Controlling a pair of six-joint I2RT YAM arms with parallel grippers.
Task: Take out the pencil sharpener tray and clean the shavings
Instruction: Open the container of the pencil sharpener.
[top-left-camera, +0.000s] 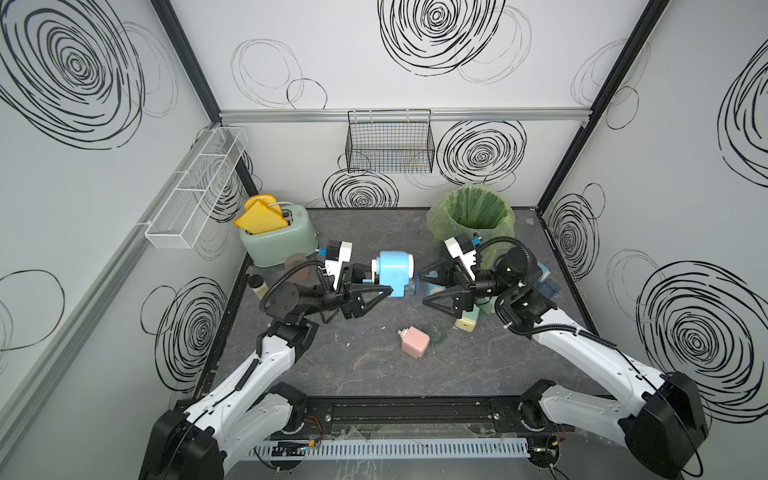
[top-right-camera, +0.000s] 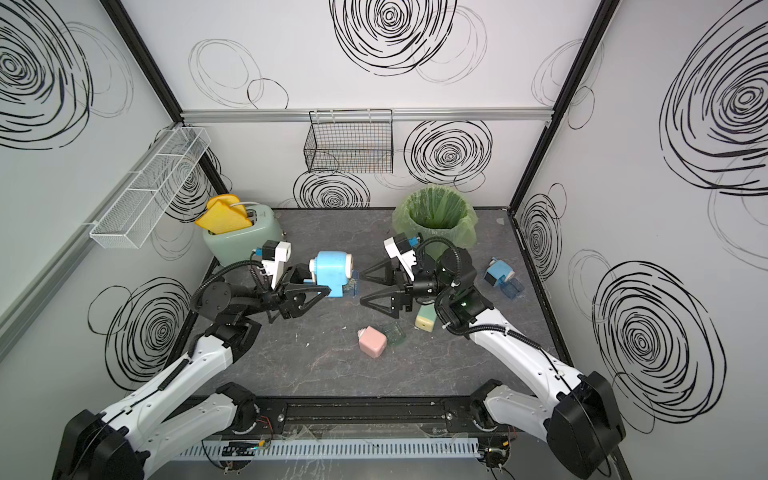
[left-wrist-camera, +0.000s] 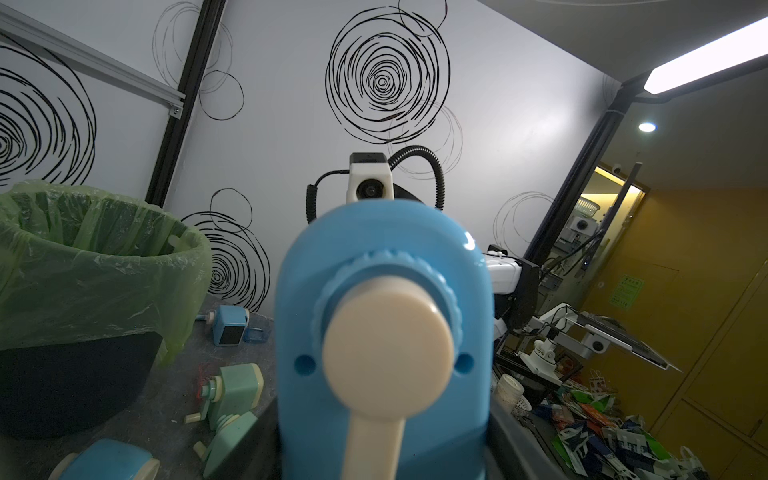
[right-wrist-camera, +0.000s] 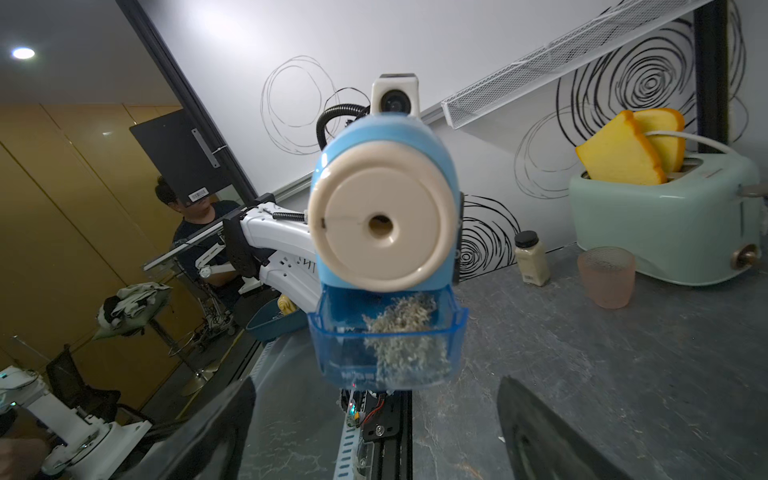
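While L gripper (top-left-camera: 380, 283) clamps the sky-blue plastic crank pencil sharpener (top-left-camera: 395, 269) at scene centre, R gripper (top-left-camera: 422, 286) gapes wide just off its half-out clear-blue plastic tray (right-wrist-camera: 332, 332) w/ tan shavings (right-wrist-camera: 405, 328) inside, so tray removal looks underway & next needs closing on tray lip, straight pull.

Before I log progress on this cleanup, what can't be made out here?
- Left gripper fingertips: left wrist view, hidden behind the blue sharpener.
- Tray rear: every view, inside the sharpener body.
- Bin bottom: every view, hidden by its liner and wall.
- Green sharpener: top views, partly under the right arm.
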